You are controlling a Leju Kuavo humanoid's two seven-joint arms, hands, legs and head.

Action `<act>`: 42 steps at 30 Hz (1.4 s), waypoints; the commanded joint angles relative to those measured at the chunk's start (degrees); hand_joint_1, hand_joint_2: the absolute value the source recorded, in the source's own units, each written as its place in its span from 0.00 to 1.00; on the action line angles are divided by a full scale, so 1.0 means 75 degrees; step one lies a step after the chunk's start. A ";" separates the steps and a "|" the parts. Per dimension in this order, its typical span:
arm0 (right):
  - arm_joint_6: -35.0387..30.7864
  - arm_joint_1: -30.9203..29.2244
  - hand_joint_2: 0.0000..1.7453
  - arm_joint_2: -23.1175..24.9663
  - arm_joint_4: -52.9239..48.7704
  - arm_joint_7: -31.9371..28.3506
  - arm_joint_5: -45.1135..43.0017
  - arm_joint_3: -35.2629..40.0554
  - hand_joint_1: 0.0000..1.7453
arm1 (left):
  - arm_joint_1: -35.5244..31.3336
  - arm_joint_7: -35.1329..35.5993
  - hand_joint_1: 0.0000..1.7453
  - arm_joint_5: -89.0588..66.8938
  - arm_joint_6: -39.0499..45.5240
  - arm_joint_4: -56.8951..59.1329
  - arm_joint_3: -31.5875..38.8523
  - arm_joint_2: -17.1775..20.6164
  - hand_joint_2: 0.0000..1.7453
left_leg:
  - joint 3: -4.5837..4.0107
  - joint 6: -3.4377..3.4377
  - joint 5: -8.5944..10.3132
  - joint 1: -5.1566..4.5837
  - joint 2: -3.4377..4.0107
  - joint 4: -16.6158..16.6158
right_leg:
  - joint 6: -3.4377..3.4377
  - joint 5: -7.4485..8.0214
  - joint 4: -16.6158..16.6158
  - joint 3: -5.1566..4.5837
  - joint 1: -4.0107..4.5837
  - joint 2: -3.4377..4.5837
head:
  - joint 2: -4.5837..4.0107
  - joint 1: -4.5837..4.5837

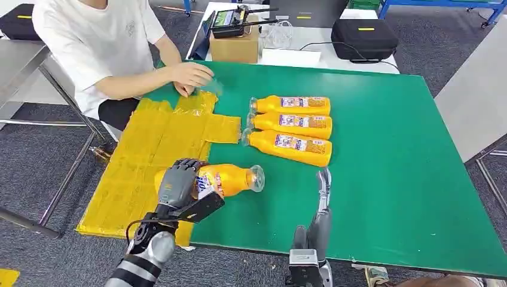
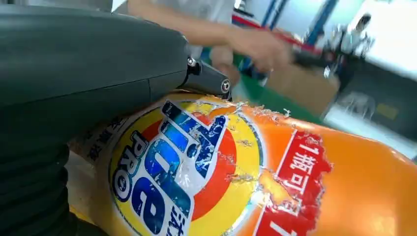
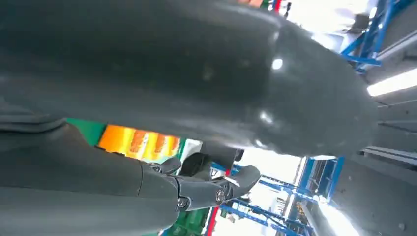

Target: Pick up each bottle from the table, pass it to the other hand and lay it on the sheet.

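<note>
My left hand grips an orange bottle that lies sideways, its clear cap pointing right, over the edge of the yellow sheet. Up close, the left wrist view has the bottle's colourful label under my finger. Three more orange bottles lie side by side on the green table. My right hand hovers over the table right of the held bottle, fingers straight and holding nothing; its fingers are apart in the right wrist view.
A person in a white shirt sits at the far left, one hand resting at the sheet's far edge. Behind the table stand a cardboard box and a black case. Green surface right of the bottles is bare.
</note>
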 commanded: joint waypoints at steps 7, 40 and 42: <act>0.0287 -0.0551 0.00 -0.0249 0.0281 0.0014 -0.0459 0.0563 0.00 | -0.2411 0.0220 1.00 -0.0355 -0.1419 0.4259 0.0307 0.1011 1.00 | 0.0013 0.0010 0.0003 0.0012 -0.0002 -0.0008 | -0.0029 0.0003 -0.0005 0.0014 0.0016 0.0002 | 0.0000 0.0000; 0.0996 -0.0673 1.00 -0.0612 0.0137 0.0014 -0.1261 0.0589 0.00 | -0.0232 -0.2849 0.00 0.3715 -0.4100 0.1635 0.1216 0.1532 1.00 | 0.0100 -0.0011 0.0024 -0.0001 0.0002 -0.0026 | -0.0025 0.0000 0.0026 0.0095 -0.0002 -0.0007 | 0.0003 0.0000; 0.0886 -0.0617 1.00 -0.0636 0.0128 0.0014 -0.1137 0.0594 0.00 | 0.0079 -0.2385 0.00 0.4382 -0.4265 0.0651 0.1460 0.1096 1.00 | 0.0085 -0.0001 0.0026 -0.0002 -0.0022 -0.0023 | -0.0027 -0.0002 0.0019 0.0090 -0.0002 -0.0031 | 0.0000 0.0000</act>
